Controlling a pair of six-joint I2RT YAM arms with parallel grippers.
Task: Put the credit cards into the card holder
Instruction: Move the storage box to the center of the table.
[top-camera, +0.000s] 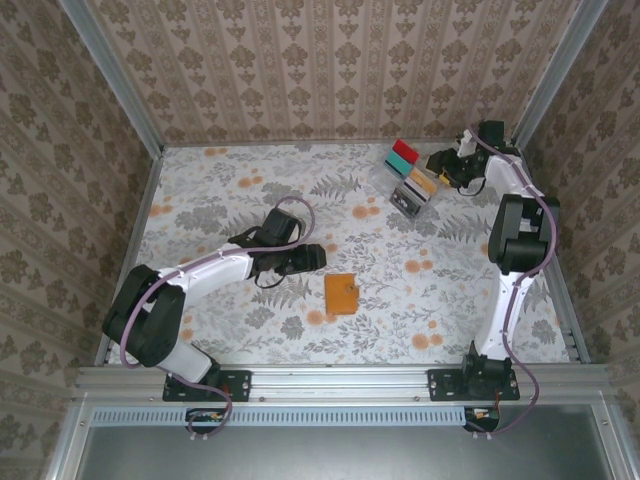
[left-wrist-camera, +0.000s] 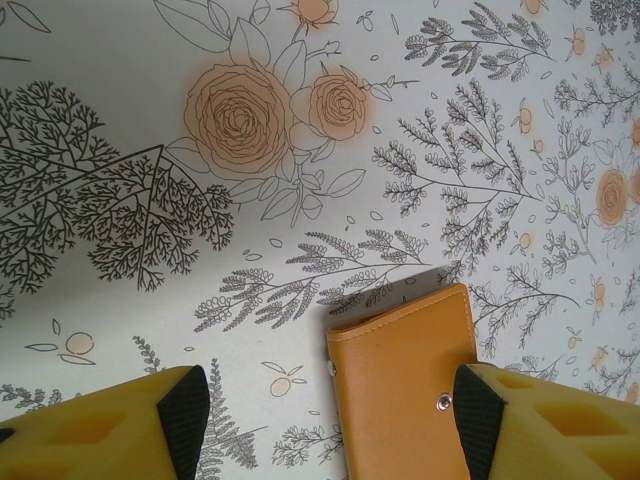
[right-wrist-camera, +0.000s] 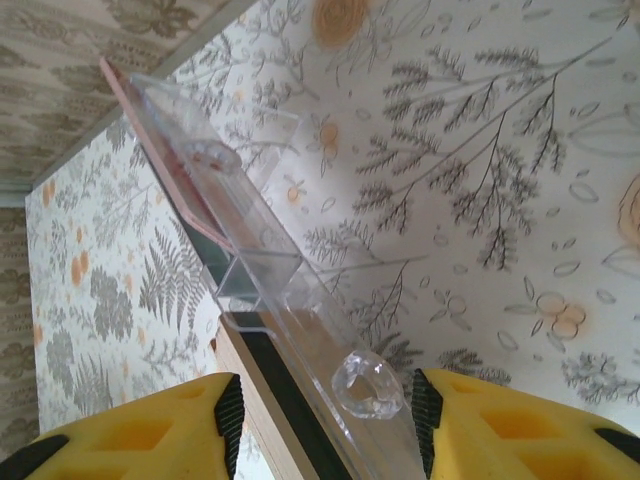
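The card holder (top-camera: 341, 293), an orange-tan folded wallet with a snap, lies flat on the flowered table. My left gripper (top-camera: 315, 257) hovers just above it, open. In the left wrist view the card holder (left-wrist-camera: 405, 390) lies between the pads of my left gripper (left-wrist-camera: 330, 420), close to the right one. The credit cards stand in a clear rack (top-camera: 410, 178) at the back right: red (top-camera: 405, 149), teal (top-camera: 401, 160), beige (top-camera: 422, 183) and dark (top-camera: 405, 203). My right gripper (right-wrist-camera: 325, 420) is open, straddling the rack's near end (right-wrist-camera: 300, 330), with a beige card (right-wrist-camera: 262, 400) with a dark stripe (right-wrist-camera: 300, 410) between its pads.
Wallpapered walls and a metal frame close in the table on three sides, and the rack stands near the back right corner. The right arm (top-camera: 520, 235) reaches along the right wall. Open tabletop lies between the wallet and the rack.
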